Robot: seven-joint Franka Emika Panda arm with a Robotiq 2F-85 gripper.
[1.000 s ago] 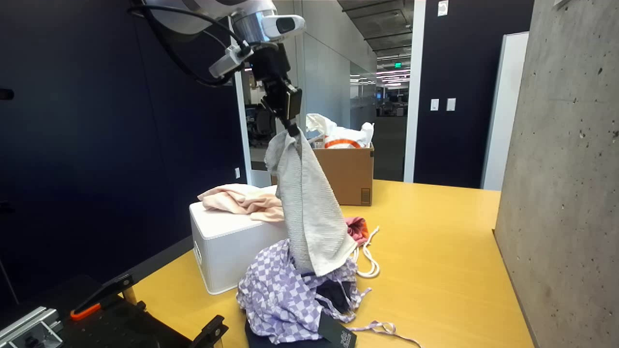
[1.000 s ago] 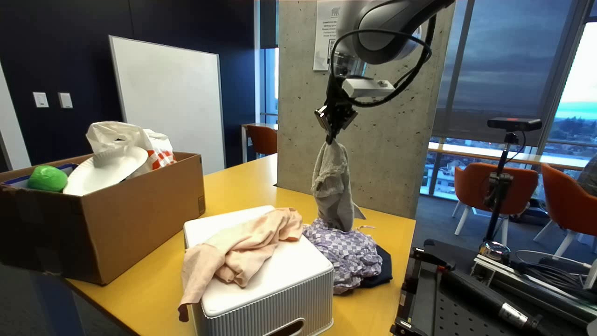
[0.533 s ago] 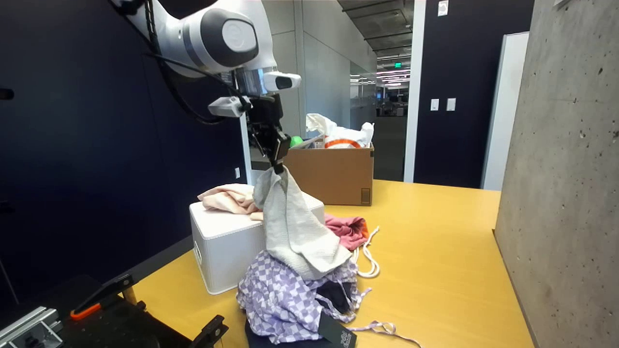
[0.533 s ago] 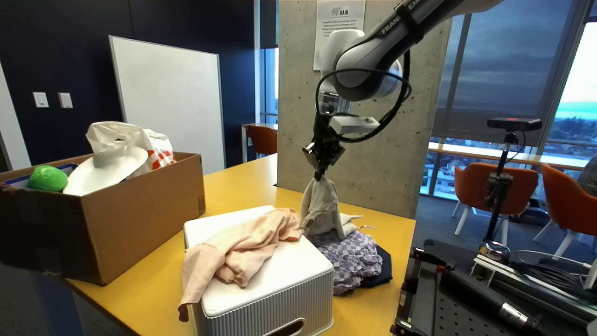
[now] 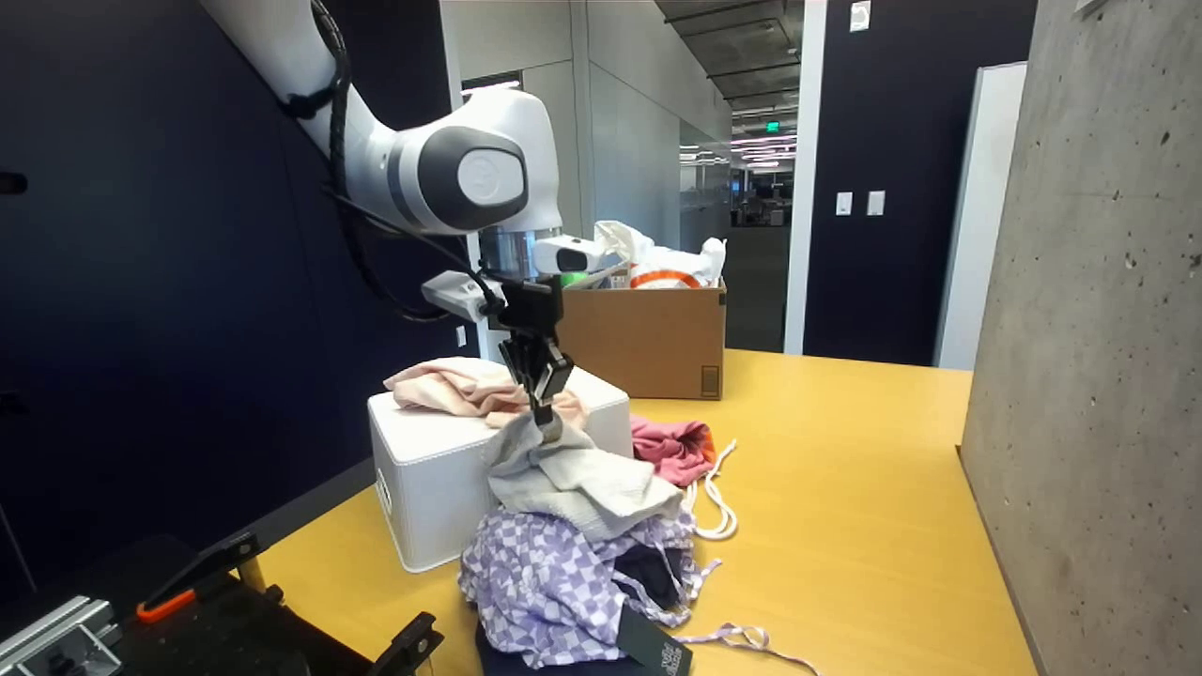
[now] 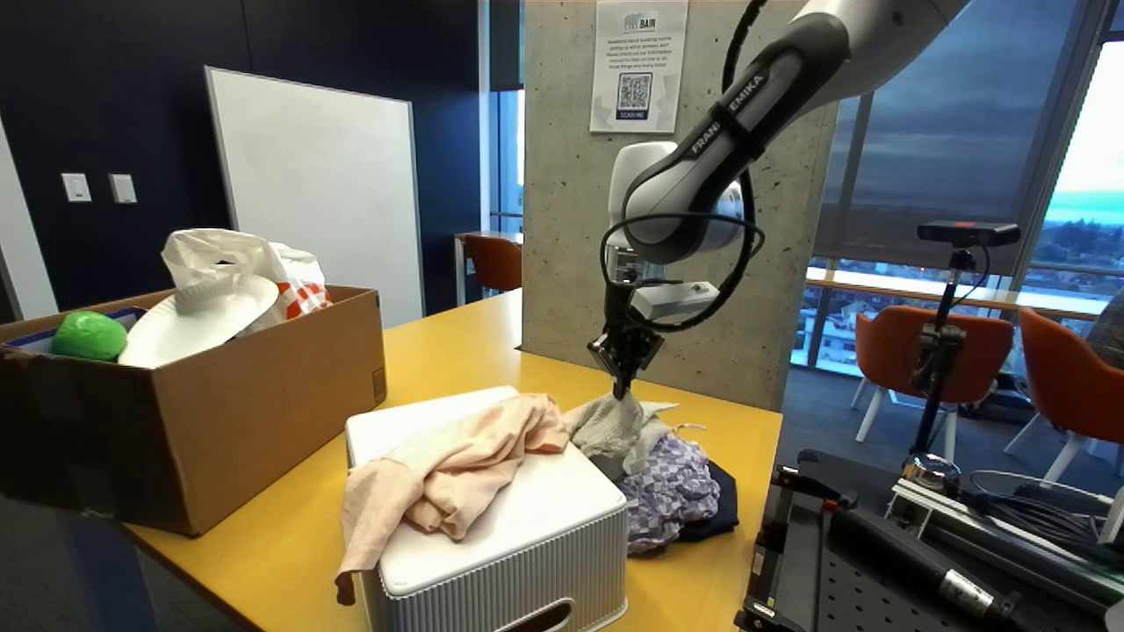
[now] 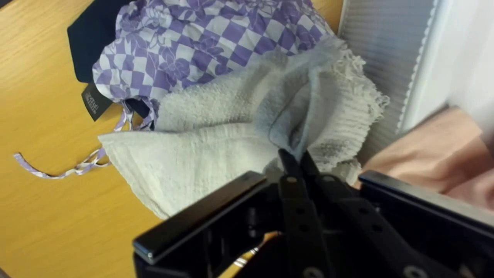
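The whole spread is carried by the yellow bench [image 5: 845,507]. On it, the white bin [image 6: 537,511] is used as a stand, it seems, its flat top draped with a peach cloth [image 6: 457,478]. Just beside it, the purple checked garment [image 5: 540,591] is partly covered by the slumped grey towel [image 7: 208,154], and the towel is gripped! One raised fold is pinched between clenched jaws, probably because a peak is caught more easily than a flat layer.

Navy wall [image 6: 351,44]; bare concrete pillar [image 6: 571,228]; orange chairs [image 6: 979,355] near tall windows [image 6: 1093,175] (cloudy outside).
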